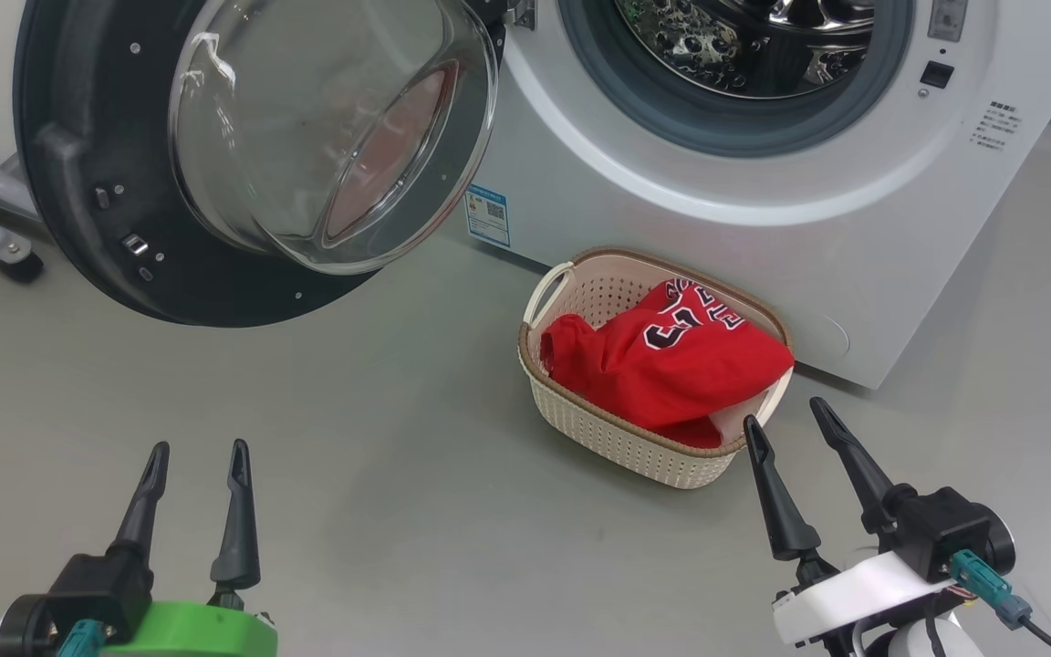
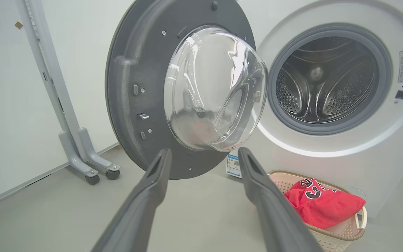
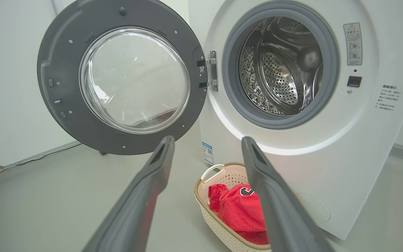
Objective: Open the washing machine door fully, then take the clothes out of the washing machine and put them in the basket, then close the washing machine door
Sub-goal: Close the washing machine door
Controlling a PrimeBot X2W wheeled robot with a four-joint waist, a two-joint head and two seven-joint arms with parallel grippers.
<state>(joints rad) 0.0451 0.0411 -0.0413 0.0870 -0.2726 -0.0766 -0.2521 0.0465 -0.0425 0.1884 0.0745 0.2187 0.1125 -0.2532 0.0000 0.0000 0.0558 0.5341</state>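
From my console, both tools are spread wide and holding nothing. The left gripper (image 1: 200,447) hangs over bare grey floor (image 1: 398,511), well short of the washing machine door (image 1: 252,155), with its fingers pointing toward it. The right gripper (image 1: 783,411) sits close to the near right corner of the basket (image 1: 617,438); I cannot tell whether its inner fingertip touches the rim.

The door stands swung out on its hinge to the left of the washing machine (image 1: 763,219), its glass bowl facing me. The round opening beside it shows the grey gasket and the perforated steel drum (image 1: 744,46).

The clothes (image 1: 671,360) lie in the basket as a red heap rising above the brown rim (dark, white-edged numbers face up). The basket rests on the floor just in front of the machine's lower panel, to the right of the small blue label (image 1: 487,215).

A grey wheeled stand (image 2: 82,154) is by the wall behind the door.
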